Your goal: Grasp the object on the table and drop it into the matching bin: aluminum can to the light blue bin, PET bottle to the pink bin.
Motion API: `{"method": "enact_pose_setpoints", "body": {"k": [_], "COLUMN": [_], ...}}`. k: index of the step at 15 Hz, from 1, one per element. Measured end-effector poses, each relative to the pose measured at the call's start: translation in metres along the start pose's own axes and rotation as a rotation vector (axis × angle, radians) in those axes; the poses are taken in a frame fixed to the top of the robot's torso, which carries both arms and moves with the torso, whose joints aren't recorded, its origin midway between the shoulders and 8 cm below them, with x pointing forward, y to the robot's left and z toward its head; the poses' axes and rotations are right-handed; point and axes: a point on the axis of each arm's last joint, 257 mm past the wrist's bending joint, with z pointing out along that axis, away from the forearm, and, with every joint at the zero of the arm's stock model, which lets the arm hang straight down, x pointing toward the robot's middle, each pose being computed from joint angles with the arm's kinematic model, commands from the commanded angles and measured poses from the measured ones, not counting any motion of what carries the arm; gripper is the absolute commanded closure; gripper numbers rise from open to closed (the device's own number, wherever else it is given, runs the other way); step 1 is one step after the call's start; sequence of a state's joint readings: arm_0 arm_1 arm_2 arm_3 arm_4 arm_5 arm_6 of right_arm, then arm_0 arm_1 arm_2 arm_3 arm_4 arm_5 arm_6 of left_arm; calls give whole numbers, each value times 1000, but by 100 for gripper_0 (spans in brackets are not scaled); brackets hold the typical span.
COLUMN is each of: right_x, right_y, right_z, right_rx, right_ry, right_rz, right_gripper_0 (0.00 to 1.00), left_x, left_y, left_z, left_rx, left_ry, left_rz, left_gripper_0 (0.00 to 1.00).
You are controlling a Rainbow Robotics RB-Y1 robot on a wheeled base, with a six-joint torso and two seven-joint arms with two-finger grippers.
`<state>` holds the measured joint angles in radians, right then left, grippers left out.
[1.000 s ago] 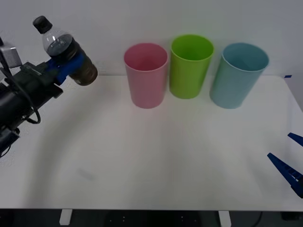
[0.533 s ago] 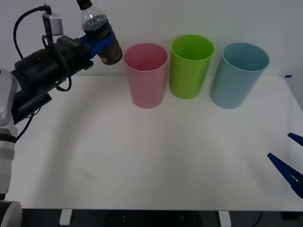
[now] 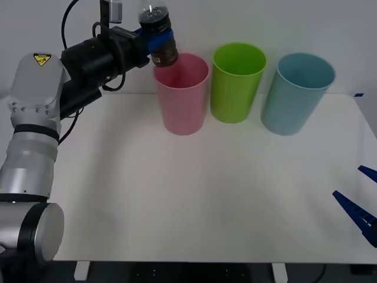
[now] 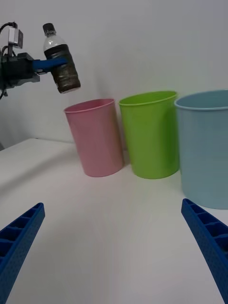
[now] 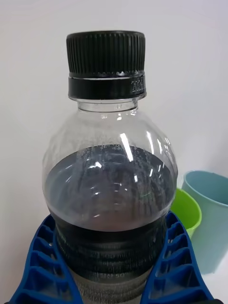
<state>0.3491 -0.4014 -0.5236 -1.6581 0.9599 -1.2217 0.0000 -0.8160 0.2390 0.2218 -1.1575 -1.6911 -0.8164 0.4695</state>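
A small clear PET bottle (image 3: pixel 159 35) with a black cap and dark olive-brown label hangs in the air, my left gripper (image 3: pixel 154 40) shut around its middle. It sits just over the left rim of the pink bin (image 3: pixel 182 94), slightly tilted. From the right wrist, the bottle (image 4: pixel 61 66) shows above and to the left of the pink bin (image 4: pixel 97 137). Close up, the bottle (image 5: pixel 109 180) stands between the blue fingers (image 5: pixel 42 270). The light blue bin (image 3: pixel 296 94) stands at the right of the row. My right gripper (image 3: pixel 360 206) rests open low over the table's right edge.
A lime green bin (image 3: pixel 237 82) stands between the pink and light blue bins at the back of the white table (image 3: pixel 194 200). The three bins stand close together. The left arm (image 3: pixel 53 100) reaches in from the left side.
My left gripper has carried the bottle to the right, from beside the table's left end to over the pink bin's left rim. The right arm has stayed still.
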Motion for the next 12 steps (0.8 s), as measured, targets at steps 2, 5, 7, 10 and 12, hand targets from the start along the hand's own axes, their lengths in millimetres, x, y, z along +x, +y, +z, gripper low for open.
{"method": "enact_pose_setpoints", "body": {"k": [2,5,7,10,12], "right_x": [0,0,0,0,0], "right_y": [0,0,0,0,0], "right_z": [0,0,0,0,0], "right_rx": [0,0,0,0,0], "right_ry": [0,0,0,0,0], "right_rz": [0,0,0,0,0], "right_gripper_0": [0,0,0,0,0], "left_x": [1,-1,-3,-4,-4], "left_y": [-6,-10,-13,-16,-17], "left_z": [17,33,37,39,40], "left_rx": [0,-11,-12,-9,-7], "left_ry": [18,30,28,27,28], "left_rz": [24,45,46,44,47], "left_gripper_0": [100,100,98,0,0]}}
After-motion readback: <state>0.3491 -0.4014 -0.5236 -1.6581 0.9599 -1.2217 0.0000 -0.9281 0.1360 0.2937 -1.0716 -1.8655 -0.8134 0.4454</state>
